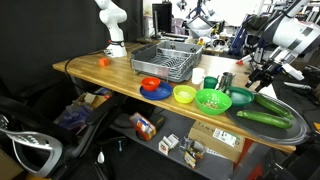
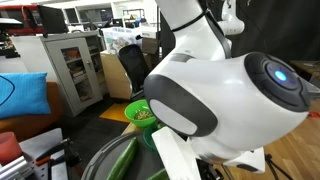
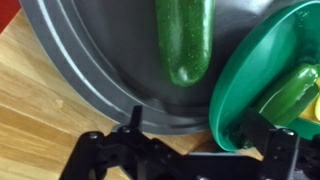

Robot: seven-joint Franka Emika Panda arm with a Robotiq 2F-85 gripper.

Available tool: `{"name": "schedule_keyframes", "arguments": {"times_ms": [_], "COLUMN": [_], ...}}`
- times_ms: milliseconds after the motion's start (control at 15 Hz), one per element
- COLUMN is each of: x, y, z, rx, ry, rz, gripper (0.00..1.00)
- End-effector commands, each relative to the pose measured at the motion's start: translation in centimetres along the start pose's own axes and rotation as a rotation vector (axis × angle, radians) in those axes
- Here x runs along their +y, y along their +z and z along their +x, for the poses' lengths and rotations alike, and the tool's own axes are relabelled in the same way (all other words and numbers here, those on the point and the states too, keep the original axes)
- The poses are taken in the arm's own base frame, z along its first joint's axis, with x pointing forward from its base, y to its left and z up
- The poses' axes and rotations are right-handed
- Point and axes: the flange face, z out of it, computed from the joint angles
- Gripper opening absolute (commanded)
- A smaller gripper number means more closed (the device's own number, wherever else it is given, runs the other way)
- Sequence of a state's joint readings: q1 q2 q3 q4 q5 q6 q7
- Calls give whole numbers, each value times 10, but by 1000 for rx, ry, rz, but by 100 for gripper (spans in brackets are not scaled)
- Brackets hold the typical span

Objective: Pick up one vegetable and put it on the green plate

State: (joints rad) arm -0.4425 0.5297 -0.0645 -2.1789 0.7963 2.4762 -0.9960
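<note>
Gripper point(image 3: 190, 138) open and empty, just short of the zucchini point(image 3: 185, 40) (lying in the grey tray point(image 3: 90, 55)); best straddled across its width, clear of the green plate point(image 3: 240, 85).

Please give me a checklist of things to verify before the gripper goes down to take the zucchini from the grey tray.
1. Gripper open and empty: ok, the jaws stand apart with nothing between them.
2. Zucchini free to grasp: ok, it lies bare on the grey tray.
3. Gripper over the zucchini: not ok, the zucchini's end lies ahead of the fingers, not between them.
4. Room on the green plate: cannot tell, a green item lies on it and part of the plate is out of frame.
5. Plate near the tray: ok, its rim overlaps the tray's edge in the wrist view.
</note>
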Motion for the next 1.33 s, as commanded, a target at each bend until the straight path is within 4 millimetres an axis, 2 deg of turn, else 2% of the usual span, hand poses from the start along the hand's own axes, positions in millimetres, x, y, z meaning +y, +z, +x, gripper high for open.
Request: {"name": "schedule_keyframes", "arguments": {"times_ms": [0,400,600,667,867,1267], "x": [0,-26,-42,-35,-41,-41], "y": [-13,-47,-60,-53,-59,-59], "z": [0,0,-11,1,-7,-8], "rx": [40,89,72,69,69,68], "ry": [9,-19,-27,-27,-28,-27], "rz": [9,23,50,30,36,36], "gripper": [100,100,100,100,100,100]}}
